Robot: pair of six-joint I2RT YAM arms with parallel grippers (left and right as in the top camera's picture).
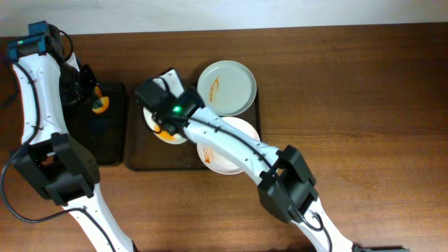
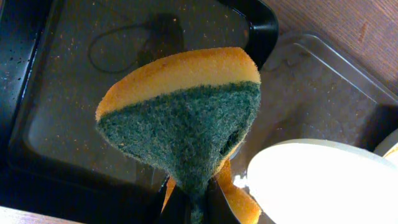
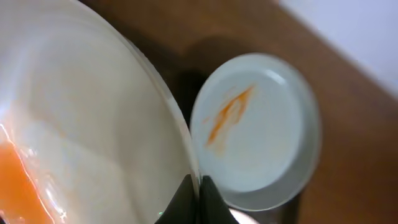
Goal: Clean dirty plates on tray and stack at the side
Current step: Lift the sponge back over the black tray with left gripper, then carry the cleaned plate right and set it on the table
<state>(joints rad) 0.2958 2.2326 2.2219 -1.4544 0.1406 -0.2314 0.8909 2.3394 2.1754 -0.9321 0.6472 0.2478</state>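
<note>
My left gripper (image 2: 198, 199) is shut on an orange sponge with a green scouring face (image 2: 186, 112), held over the black tray (image 2: 56, 130) at the left; it also shows in the overhead view (image 1: 100, 105). My right gripper (image 3: 198, 186) is shut on the rim of a white plate with an orange smear (image 3: 74, 143), lifted over the left part of the dark tray (image 1: 150, 159); that plate shows in the overhead view (image 1: 166, 134). A pale green plate with an orange streak (image 1: 226, 87) lies at the tray's back right. Another white plate (image 1: 227, 150) lies at its front right.
The black tray (image 1: 105, 140) sits left of the dark tray on the brown wooden table (image 1: 364, 105). A white wall runs along the table's far edge. My right arm (image 1: 238, 143) reaches across the white plate.
</note>
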